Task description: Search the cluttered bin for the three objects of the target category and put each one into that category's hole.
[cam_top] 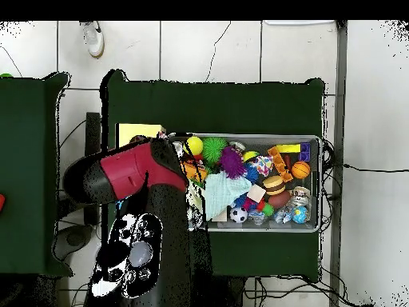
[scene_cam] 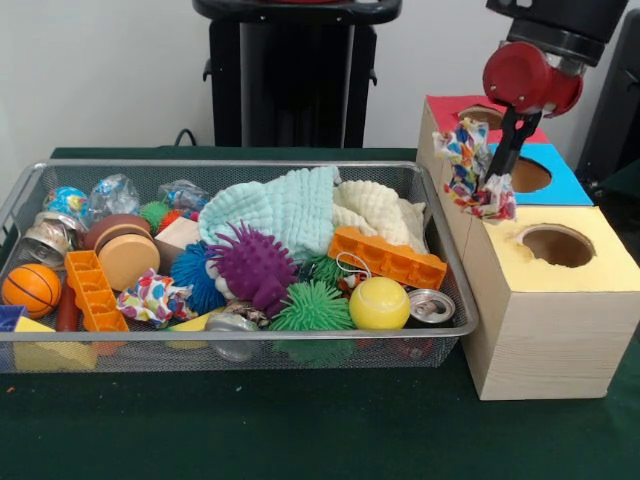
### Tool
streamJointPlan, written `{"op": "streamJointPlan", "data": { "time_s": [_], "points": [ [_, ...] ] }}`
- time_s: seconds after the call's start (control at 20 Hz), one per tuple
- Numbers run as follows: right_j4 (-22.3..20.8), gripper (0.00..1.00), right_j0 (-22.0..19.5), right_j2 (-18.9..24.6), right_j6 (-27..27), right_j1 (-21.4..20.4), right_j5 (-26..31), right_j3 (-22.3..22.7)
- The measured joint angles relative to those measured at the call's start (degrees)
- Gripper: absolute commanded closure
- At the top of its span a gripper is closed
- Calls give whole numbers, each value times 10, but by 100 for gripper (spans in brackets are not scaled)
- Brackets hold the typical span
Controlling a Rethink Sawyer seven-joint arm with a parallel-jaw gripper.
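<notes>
I hold one of the three objects (scene_cam: 470, 165) pinched in my gripper (scene_cam: 497, 180) beside the boxes, carried clear of the bin (scene_cam: 240, 340) so it can drop into the hole (scene_cam: 556, 245) of the yellow-topped box

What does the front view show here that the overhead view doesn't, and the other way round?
Only the front view shows the gripper holding a colourful patterned cloth piece over the boxes, plus the holes in the yellow box, blue box and red box. Only the overhead view shows the tiled floor and the arm's red and black upper part, which hides the boxes apart from a yellow corner. Both show the wire bin full of toys.
</notes>
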Motion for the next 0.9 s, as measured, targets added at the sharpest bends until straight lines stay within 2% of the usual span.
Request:
{"op": "streamJointPlan", "data": {
  "time_s": [0.25,0.9],
  "points": [
    [0,100,14,-13,0,-5,1,0],
    [2,100,19,-33,2,-7,1,0]
  ]
}}
